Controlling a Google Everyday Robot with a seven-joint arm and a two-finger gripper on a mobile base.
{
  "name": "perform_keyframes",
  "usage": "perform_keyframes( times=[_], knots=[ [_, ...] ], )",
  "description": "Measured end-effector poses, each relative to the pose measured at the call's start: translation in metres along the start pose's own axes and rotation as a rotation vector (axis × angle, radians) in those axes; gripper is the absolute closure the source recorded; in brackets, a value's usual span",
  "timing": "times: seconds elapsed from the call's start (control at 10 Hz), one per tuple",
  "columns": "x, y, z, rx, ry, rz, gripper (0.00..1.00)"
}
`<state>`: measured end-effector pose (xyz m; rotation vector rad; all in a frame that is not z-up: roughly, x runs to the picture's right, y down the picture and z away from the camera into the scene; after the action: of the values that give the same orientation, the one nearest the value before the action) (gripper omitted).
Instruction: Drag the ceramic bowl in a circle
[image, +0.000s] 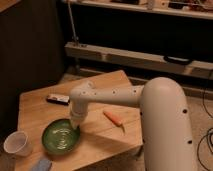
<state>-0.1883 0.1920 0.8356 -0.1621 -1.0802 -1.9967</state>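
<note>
The green ceramic bowl (61, 136) is held by its rim over the wooden table (100, 85), near its front left edge. My white arm reaches in from the right and bends down over the bowl. My gripper (76, 123) is at the bowl's right rim and holds it. The wrist hides most of the gripper.
A small white cup (16, 144) stands left of the bowl at the table's front corner. A blue object (41, 165) lies at the front edge. An orange carrot-like object (114, 119) lies right of the gripper. A dark flat packet (58, 99) lies behind. Metal shelving stands beyond the table.
</note>
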Motion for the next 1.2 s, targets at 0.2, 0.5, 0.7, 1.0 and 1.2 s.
perform_keyframes(
  times=[0.2,0.5,0.7,1.0,1.2],
  knots=[
    [0.052,0.008,-0.006,-0.026,0.04,-0.051,0.82],
    [0.095,0.05,-0.03,-0.107,0.077,-0.056,0.82],
    [0.096,0.076,-0.047,-0.164,0.091,-0.029,0.82],
    [0.051,0.107,-0.078,-0.252,0.085,0.028,0.82],
    [0.001,0.132,-0.104,-0.327,0.059,0.076,0.82]
  ],
)
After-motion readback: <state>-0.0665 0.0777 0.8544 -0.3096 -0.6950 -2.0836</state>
